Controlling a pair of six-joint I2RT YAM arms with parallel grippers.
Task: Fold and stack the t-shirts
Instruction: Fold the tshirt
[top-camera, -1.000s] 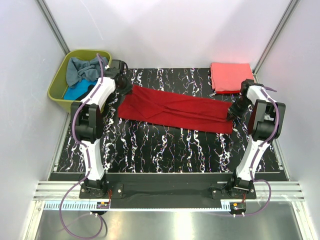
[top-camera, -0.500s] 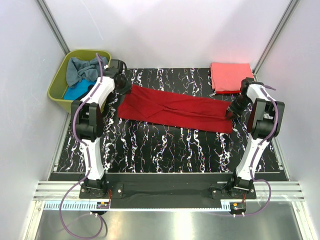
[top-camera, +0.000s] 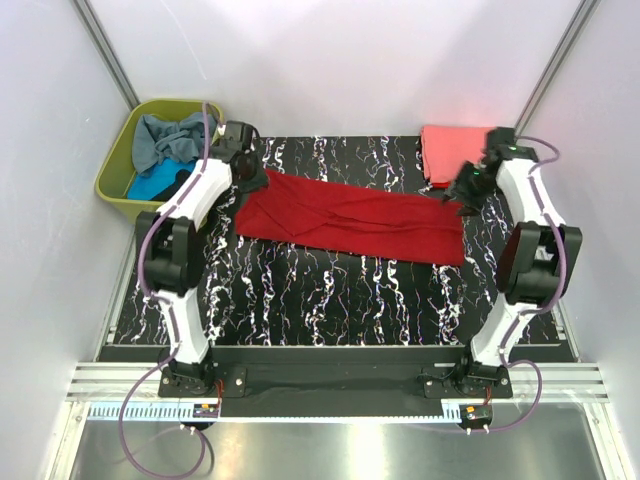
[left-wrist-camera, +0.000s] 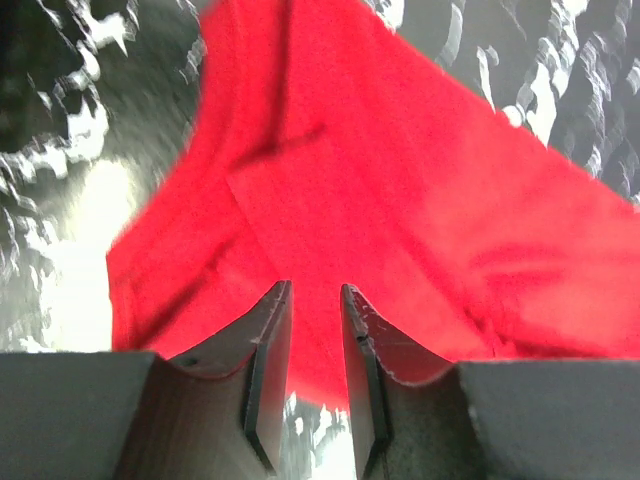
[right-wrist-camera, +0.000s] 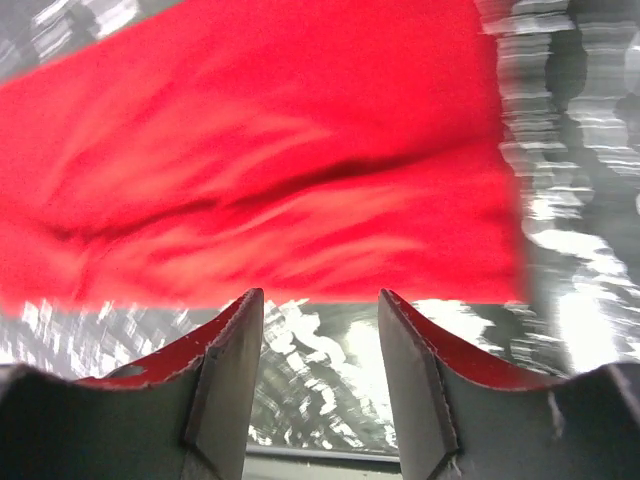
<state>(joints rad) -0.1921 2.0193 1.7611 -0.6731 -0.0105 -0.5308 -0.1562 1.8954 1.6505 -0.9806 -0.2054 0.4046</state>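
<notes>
A large dark red t-shirt (top-camera: 350, 220) lies folded into a long strip across the black marbled table (top-camera: 330, 295). My left gripper (top-camera: 252, 182) sits low at the strip's far left corner; in the left wrist view its jaws (left-wrist-camera: 317, 290) stand a narrow gap apart with nothing between them, above the red cloth (left-wrist-camera: 380, 180). My right gripper (top-camera: 463, 192) hovers above the strip's right end, partly open and empty (right-wrist-camera: 320, 295), with the red cloth (right-wrist-camera: 260, 150) just beyond it. A folded coral-pink t-shirt (top-camera: 445, 155) lies at the back right.
An olive-green basket (top-camera: 108, 185) stands off the table's back left corner, holding a grey-blue shirt (top-camera: 165, 135), a turquoise one (top-camera: 150, 186) and something dark. White walls close in the back and sides. Both arm bases stand at the near edge.
My right gripper has lifted off the right end of the red shirt and moved back and up. The shirt's right end now lies flat. The left gripper has barely moved.
</notes>
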